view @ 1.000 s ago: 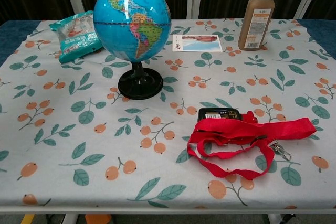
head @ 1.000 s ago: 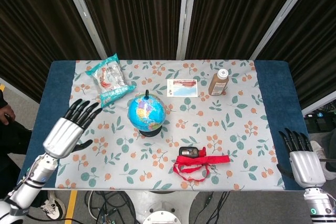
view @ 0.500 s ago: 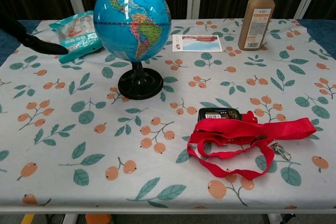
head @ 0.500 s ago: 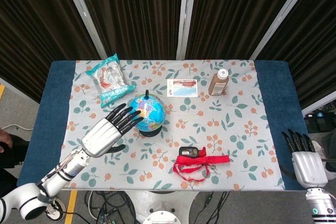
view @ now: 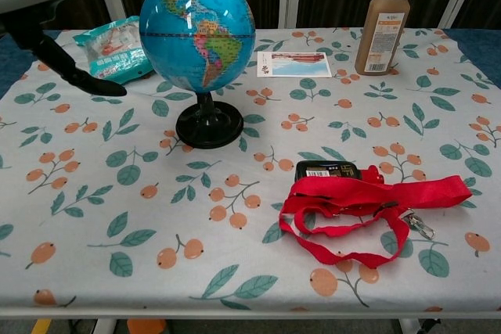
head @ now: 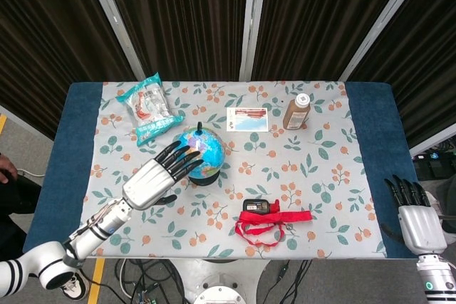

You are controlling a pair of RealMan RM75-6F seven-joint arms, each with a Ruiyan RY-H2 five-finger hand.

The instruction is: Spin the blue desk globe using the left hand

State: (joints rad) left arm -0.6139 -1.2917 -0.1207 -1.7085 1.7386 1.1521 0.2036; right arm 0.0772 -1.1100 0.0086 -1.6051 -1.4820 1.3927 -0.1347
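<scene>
Blue desk globe upright on its black base, mid-table. Left hand reaches over the globe's left side, fingers spread and extended, holding nothing; contact cannot be confirmed. Right hand spread and empty, beyond the table's right corner.

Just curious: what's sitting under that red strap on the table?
A small black device with a white label lies partly under the red strap. Much of it shows; only the near part is covered. Below both is the flowered tablecloth.

Dark curtains, floral-clothed table, grey floor
</scene>
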